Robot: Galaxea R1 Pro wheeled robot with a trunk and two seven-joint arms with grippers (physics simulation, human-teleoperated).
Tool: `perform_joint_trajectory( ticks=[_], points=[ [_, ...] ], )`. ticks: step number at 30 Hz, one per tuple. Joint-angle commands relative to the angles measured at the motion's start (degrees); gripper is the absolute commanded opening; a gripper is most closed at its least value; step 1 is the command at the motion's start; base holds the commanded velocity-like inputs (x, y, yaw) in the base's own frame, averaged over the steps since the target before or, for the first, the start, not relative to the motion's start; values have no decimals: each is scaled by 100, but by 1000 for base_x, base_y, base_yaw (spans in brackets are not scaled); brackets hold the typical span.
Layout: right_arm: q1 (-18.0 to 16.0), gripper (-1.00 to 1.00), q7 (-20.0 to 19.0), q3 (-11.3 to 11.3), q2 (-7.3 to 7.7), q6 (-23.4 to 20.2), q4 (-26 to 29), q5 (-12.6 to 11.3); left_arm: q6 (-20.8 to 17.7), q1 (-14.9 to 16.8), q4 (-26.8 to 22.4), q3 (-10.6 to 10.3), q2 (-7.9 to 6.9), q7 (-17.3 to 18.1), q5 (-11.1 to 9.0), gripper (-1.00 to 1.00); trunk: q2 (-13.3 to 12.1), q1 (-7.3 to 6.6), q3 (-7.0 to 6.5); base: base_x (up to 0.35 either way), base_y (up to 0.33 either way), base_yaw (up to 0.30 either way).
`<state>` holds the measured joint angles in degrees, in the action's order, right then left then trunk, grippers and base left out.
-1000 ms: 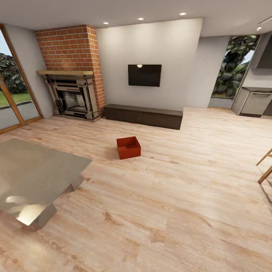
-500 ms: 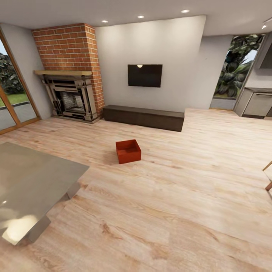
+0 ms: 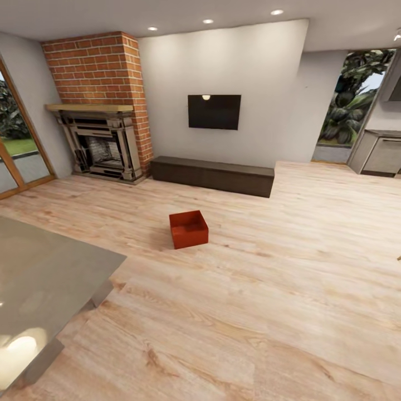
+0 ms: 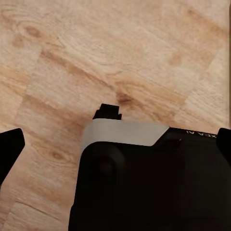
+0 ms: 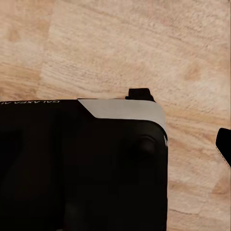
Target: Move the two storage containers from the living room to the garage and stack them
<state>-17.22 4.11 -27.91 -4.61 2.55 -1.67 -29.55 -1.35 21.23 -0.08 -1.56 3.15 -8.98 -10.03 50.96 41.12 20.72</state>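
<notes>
Head view: storage container (image 3: 189, 229) far ahead on wood floor (image 3: 289, 289); gripper states indiscernible.

Partial lettering is showing on the robot's black base

In the right wrist view, white letters reading roughly "GALAXEA" are running upside down along the robot base (image 5: 82, 163); in the left wrist view only a cut-off fragment is showing.

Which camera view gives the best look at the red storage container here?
The head view: the storage container sits whole on the wood plank floor, open top visible, in front of the dark low bench. The left and right wrist views look down at floor planks and the robot's dark base, with no container in them.
</notes>
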Motion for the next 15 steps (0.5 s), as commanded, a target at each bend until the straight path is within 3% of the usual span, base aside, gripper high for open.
perform_joint_trajectory(
  ticks=[1, 15],
  points=[
    [-8, 100, 4, -48, -5, 26, -18, -51, -14, 4, -1, -20, 1, -16, -43, 100, 4, 4, 6, 323, 0, 0],
    [-7, 100, 5, -48, -5, 26, -18, -51, -14, 4, -1, -20, 1, -16, -43, 100, 4, 4, 6, 323, 0, 0]
  ],
)
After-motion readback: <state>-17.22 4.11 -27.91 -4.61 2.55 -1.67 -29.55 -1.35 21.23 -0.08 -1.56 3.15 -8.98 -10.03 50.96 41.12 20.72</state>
